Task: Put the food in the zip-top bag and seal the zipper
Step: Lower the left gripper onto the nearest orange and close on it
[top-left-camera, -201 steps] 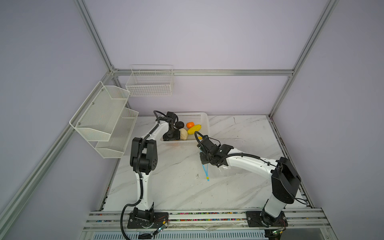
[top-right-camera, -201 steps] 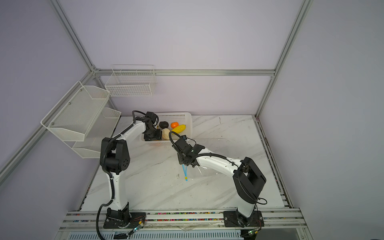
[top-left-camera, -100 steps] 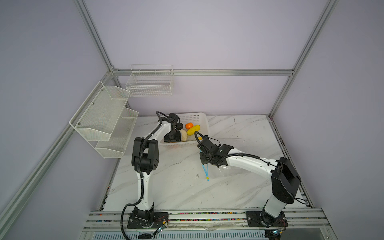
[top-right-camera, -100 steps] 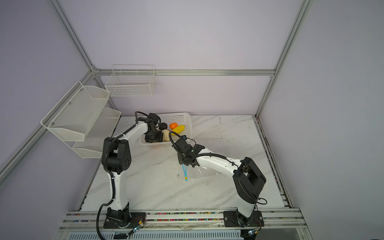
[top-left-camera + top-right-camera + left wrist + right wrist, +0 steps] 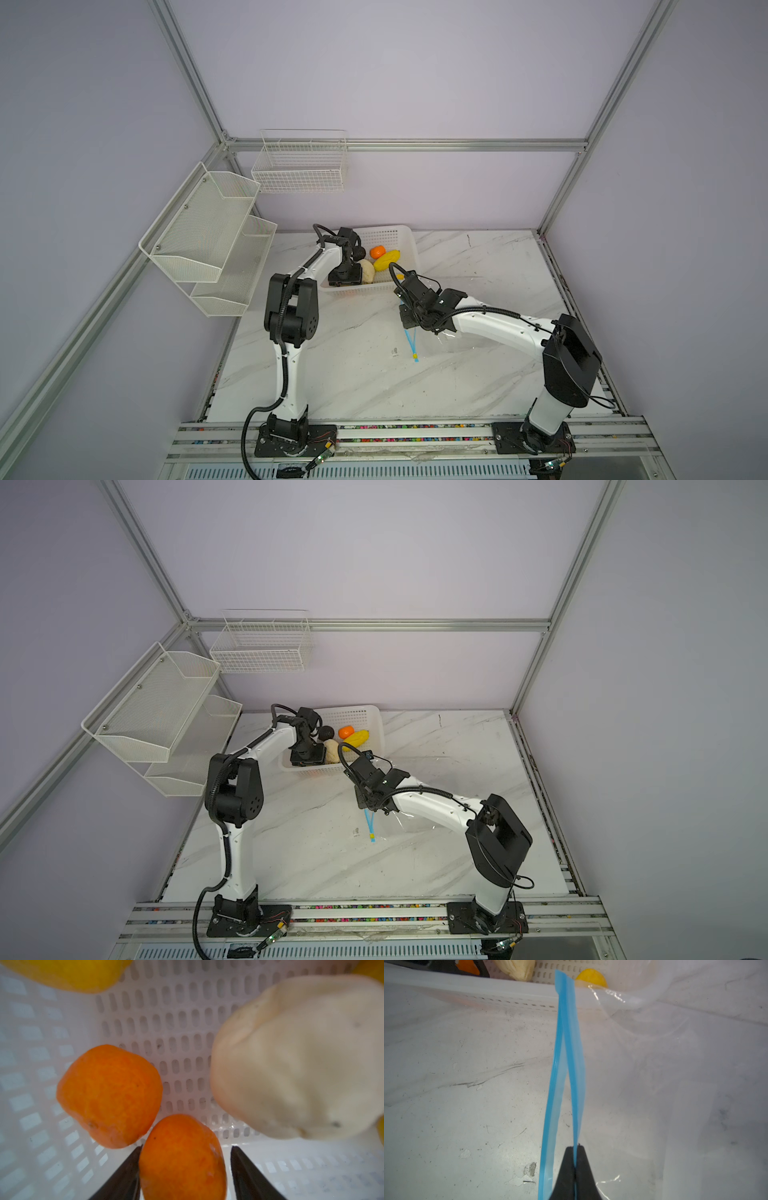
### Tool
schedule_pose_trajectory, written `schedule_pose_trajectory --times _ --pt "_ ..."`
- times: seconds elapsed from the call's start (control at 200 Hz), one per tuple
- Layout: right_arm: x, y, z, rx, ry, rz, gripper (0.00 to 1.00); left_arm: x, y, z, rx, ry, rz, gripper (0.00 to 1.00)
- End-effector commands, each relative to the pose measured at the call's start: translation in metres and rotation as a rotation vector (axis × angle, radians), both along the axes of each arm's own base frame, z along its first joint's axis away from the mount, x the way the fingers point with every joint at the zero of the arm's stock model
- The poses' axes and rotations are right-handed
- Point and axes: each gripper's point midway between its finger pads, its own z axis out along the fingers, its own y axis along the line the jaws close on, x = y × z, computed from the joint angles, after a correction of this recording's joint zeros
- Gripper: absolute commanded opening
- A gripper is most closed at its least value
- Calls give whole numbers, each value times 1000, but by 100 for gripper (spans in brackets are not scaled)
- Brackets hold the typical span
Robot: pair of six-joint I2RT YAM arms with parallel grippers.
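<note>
The food lies in a white perforated basket [image 5: 399,237] at the back: an orange piece [image 5: 377,251], an elongated yellow one [image 5: 386,259], a cream one [image 5: 366,270] and a dark one [image 5: 358,252]. My left gripper [image 5: 186,1146] is down inside the basket, open, its jaws on either side of an orange fruit [image 5: 182,1167]. One finger touches it and the other stands just clear. A second orange fruit [image 5: 110,1095] sits beside it. My right gripper [image 5: 574,1147] is shut on one lip of the light-blue zipper [image 5: 571,1043] of the clear zip-top bag [image 5: 675,1084], holding the mouth just in front of the basket.
In both top views the bag [image 5: 457,338] lies on the marble table under my right arm, and the zipper strip [image 5: 369,825] hangs toward the table. White mesh shelves [image 5: 208,232] project from the left wall. A wire basket [image 5: 299,166] hangs on the back wall.
My left gripper has sunk a little lower into the basket, toward its near wall. The right arm and the bag have not moved.
</note>
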Motion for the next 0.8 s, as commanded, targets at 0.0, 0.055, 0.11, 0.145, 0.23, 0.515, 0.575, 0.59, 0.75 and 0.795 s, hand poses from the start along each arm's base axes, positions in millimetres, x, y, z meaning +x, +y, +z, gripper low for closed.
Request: schedule_pose_trajectory --times 0.0,0.055,0.11,0.145,0.23,0.515,0.575,0.59,0.75,0.795 --pt "5 3 10 28 -21 -5 0 -8 -5 15 -19 -2 -26 59" --pt "5 2 10 30 -23 -8 0 -8 -6 17 -27 -4 -24 57" --pt "5 2 11 29 -24 -8 0 -9 -7 19 -32 -6 -26 56" --pt "5 2 12 31 -25 -9 0 -10 -7 19 -34 -5 -26 56" --pt "5 2 12 31 -26 -11 0 -11 -7 20 -34 -6 -24 55" --pt "6 5 17 49 -30 -5 0 -13 -8 44 -64 -55 -15 53" --pt "6 6 18 54 -29 -4 0 -14 -8 52 -77 -75 -9 53" --pt "6 6 19 55 -31 -4 0 -15 -7 53 -80 -79 -8 53" --pt "6 8 26 71 -39 -7 0 -19 -9 73 -143 -128 8 51" --pt "7 7 27 75 -39 -10 0 -20 -10 79 -164 -143 13 51"
